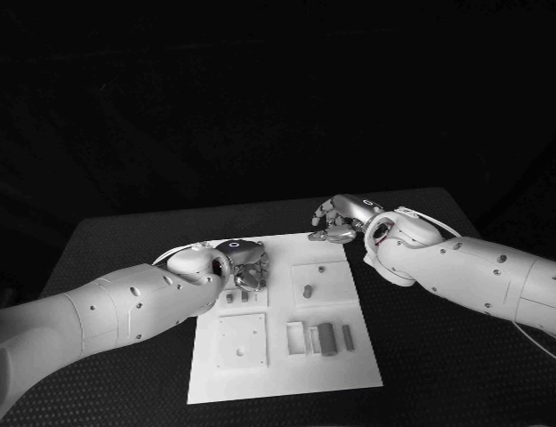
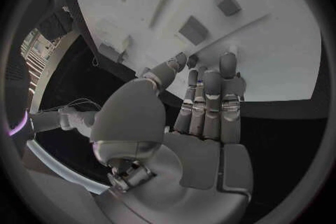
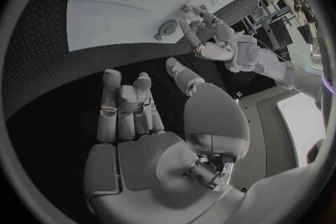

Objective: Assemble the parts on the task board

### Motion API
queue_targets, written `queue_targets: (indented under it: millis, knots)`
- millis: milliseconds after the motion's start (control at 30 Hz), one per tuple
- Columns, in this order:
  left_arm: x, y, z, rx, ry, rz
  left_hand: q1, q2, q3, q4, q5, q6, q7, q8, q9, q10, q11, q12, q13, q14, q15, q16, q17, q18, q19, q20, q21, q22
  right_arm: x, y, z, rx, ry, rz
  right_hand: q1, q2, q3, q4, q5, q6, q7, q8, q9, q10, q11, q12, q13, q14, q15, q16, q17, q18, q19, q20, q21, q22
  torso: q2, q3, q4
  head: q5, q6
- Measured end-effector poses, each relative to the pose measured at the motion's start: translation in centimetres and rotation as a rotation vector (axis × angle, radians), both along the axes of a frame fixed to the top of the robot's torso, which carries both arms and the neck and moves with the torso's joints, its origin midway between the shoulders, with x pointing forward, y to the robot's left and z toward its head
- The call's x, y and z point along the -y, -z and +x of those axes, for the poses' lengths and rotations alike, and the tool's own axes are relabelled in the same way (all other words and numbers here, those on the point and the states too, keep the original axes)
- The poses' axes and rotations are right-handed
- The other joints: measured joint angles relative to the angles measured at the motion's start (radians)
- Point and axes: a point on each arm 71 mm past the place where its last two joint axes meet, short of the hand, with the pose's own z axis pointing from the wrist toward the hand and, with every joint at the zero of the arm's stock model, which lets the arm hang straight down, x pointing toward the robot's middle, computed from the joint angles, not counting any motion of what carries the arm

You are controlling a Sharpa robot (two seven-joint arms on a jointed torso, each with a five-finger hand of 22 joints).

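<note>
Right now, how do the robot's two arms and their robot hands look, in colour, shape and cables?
Both arms are smooth white rounded shells dotted with small dark screw holes. The left silver many-fingered robot hand and the right silver many-fingered robot hand are metallic, with segmented fingers and flat palm plates. A thin cable runs along the right arm near the wrist.

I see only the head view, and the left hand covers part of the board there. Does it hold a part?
Observer: Yes. In the left wrist view the left hand holds a small dark part between thumb and fingertips; its fingers lie straight over the board edge.
Operator: Is the right hand empty?
Observer: Yes. The right wrist view shows the right hand with an empty palm, over the black table, beside the board.
</note>
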Motion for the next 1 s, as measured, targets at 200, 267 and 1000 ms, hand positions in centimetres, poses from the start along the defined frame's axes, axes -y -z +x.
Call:
queue_targets:
  millis: [200, 267, 1000]
  knots:
    - [0.00, 0.02, 0.15, 0.002, -0.004, 0.002, 0.002, 0.016, 0.015, 0.007, 0.000, 0.004, 0.003, 0.000, -0.004, 0.008, -0.003, 0.000, 0.000, 0.003, -0.003, 0.003, -0.003, 0.000, 0.004, -0.003, 0.004, 0.000, -0.03, 0.00, 0.00, 0.000, 0.000, 0.000, 0.000, 0.000, 0.000, 0.000, 0.000, 0.000, 0.000, 0.000, 0.000, 0.000, 0.000, 0.000, 0.000, 0.000, 0.000, 0.000, 0.000, 0.000, 0.000, 0.000, 0.000, 0.000, 0.000, -0.0003, 0.0000, 0.000, 0.000]
    - [0.01, 0.04, 0.25, 0.004, -0.006, 0.003, 0.001, 0.025, 0.022, 0.009, -0.003, 0.007, 0.000, 0.000, -0.004, 0.014, -0.004, -0.004, 0.000, 0.004, -0.004, 0.003, -0.004, 0.001, 0.004, -0.003, 0.008, 0.000, -0.05, 0.00, 0.00, 0.000, -0.001, 0.000, 0.000, 0.000, 0.000, 0.000, 0.000, 0.000, 0.000, 0.000, 0.000, 0.000, 0.000, 0.000, 0.000, 0.000, 0.000, 0.000, 0.000, 0.000, 0.000, 0.000, 0.000, 0.000, 0.000, -0.0003, 0.0000, 0.000, 0.000]
    - [0.29, 0.72, 0.22, 0.015, -0.019, -0.019, 0.004, 0.029, 0.038, 0.008, -0.006, 0.019, 0.002, 0.004, -0.009, 0.036, -0.009, -0.011, 0.002, 0.013, -0.013, 0.014, -0.009, 0.002, 0.014, -0.007, 0.021, 0.000, -0.05, -0.03, 0.01, 0.000, -0.001, 0.001, 0.000, 0.000, -0.003, 0.003, 0.000, 0.003, -0.002, 0.000, 0.000, 0.000, 0.000, 0.000, -0.001, 0.000, 0.000, 0.000, 0.000, 0.000, 0.000, 0.000, 0.000, 0.000, 0.001, 0.0001, -0.0007, -0.007, -0.004]
